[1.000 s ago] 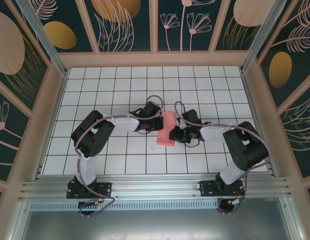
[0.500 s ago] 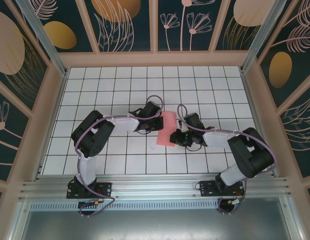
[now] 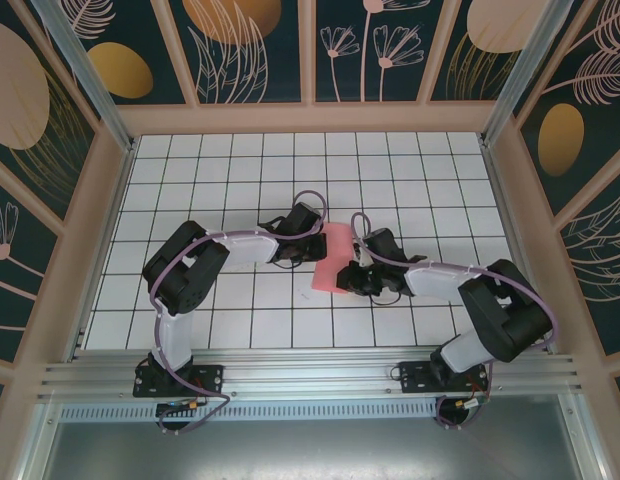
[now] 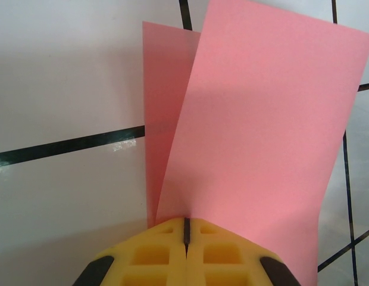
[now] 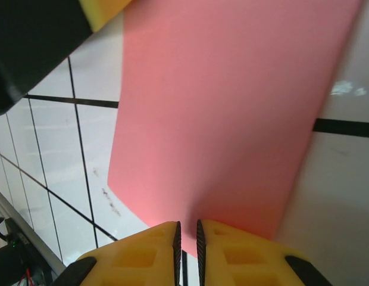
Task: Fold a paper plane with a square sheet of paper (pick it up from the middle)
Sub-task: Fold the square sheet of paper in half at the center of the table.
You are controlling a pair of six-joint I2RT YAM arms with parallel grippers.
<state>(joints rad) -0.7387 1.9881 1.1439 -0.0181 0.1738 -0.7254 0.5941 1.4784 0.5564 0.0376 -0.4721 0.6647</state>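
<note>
The square sheet of paper (image 3: 335, 262) is salmon pink and folded into a long strip of two layers, lying near the middle of the tiled floor. My left gripper (image 3: 314, 246) is shut on its left edge. In the left wrist view the yellow fingertips (image 4: 186, 221) meet on the paper (image 4: 262, 119), whose upper layer lifts off the lower one. My right gripper (image 3: 344, 279) sits at the strip's near right edge. In the right wrist view its jaws (image 5: 186, 226) stand a narrow slit apart, just over the paper's edge (image 5: 232, 107), pinching nothing I can see.
White floor with a black grid (image 3: 240, 190) inside a wooden frame; a metal rail (image 3: 310, 378) runs along the near edge. The left arm's finger (image 5: 101, 9) shows at the top left of the right wrist view, close to the right gripper.
The right gripper has slid slightly nearer, still at the strip's near right edge. The left gripper and the paper have kept still.
</note>
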